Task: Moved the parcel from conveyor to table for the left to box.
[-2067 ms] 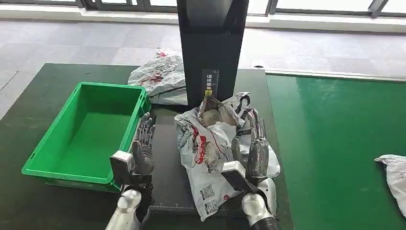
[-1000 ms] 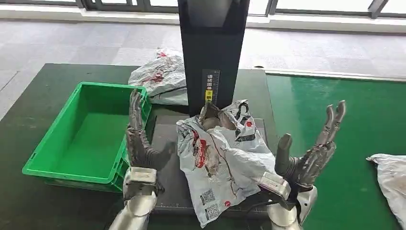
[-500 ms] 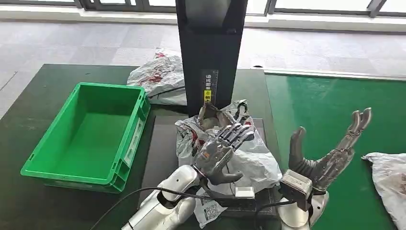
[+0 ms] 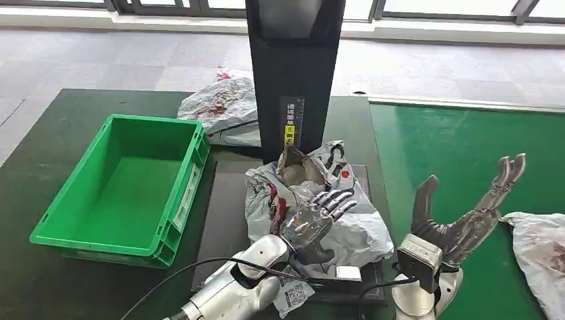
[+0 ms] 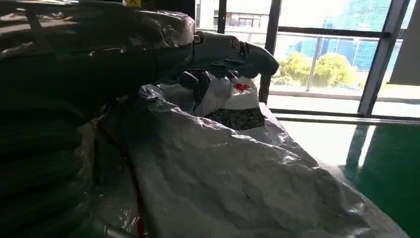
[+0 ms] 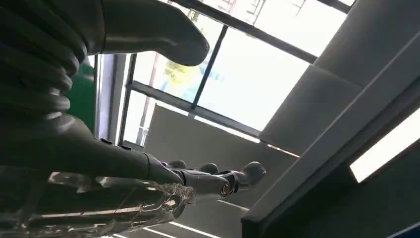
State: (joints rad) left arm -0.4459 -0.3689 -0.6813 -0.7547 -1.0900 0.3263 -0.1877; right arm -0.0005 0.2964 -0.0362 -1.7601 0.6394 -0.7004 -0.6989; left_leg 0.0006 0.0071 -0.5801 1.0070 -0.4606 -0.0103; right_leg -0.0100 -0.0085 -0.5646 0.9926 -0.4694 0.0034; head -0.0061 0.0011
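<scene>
The parcel, a crumpled white plastic mailer with red print and small square codes near its lower edge, lies at centre frame on a dark scale platform on the dark table, at the foot of a black upright column. The column carries a narrow vertical label with white characters and a yellow patch; the writing is too small to read. The left hand lies on the parcel's near side, fingers spread across the wrapping without closing on it; in the left wrist view its fingers rest on the crinkled film. The right hand is raised at lower right over the green conveyor, palm up, fingers apart, holding nothing. An empty green crate stands at left. A second white bag lies behind it beside the column. Another bag sits at the right edge on the conveyor.
</scene>
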